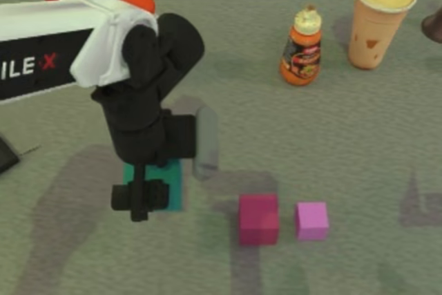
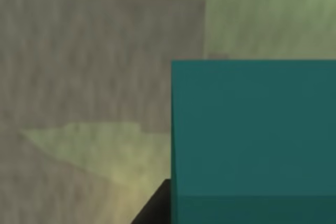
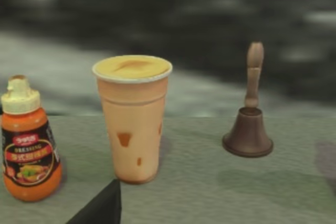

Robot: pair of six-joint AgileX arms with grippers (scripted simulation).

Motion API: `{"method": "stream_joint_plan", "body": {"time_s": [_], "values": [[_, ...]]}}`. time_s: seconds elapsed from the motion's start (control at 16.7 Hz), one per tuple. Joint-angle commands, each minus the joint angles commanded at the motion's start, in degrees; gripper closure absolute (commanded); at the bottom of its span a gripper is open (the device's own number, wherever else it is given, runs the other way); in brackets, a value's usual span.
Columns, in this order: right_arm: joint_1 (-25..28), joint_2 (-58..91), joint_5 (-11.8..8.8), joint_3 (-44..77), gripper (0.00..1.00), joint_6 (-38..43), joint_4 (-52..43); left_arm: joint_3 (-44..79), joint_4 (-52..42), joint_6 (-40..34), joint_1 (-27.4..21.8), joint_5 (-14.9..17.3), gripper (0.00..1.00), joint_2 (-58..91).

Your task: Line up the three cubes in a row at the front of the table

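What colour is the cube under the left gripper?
Teal. The large cube shows best in the left wrist view, below the left gripper.

Top view looks down; wrist views sit low, near the table (image 1: 359, 143).

The left arm reaches in from the top view's left, wrist bent straight down, its black two-finger left gripper (image 1: 139, 198) low at the front. The right arm is not visible.

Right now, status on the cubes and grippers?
Left gripper over teal cube; grip unclear. Magenta cube and pink cube lined up front. Right arm out of sight.
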Motion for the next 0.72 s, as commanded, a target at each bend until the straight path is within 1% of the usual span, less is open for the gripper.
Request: {"method": "stream_joint_plan", "body": {"time_s": [0.06, 0.42, 0.72], "values": [[0.00, 0.00, 0.00, 0.00, 0.00, 0.00, 0.00, -0.55, 0.09, -0.11, -0.56, 0.00, 1.00, -0.56], [0.00, 0.00, 0.00, 0.00, 0.00, 0.00, 0.00, -1.10, 0.95, -0.03, -0.46, 0.00, 1.00, 0.03], [0.00, 0.00, 0.00, 0.00, 0.00, 0.00, 0.00, -6.69, 11.66, -0.55, -0.90, 0.06, 1.00, 4.34]]}}
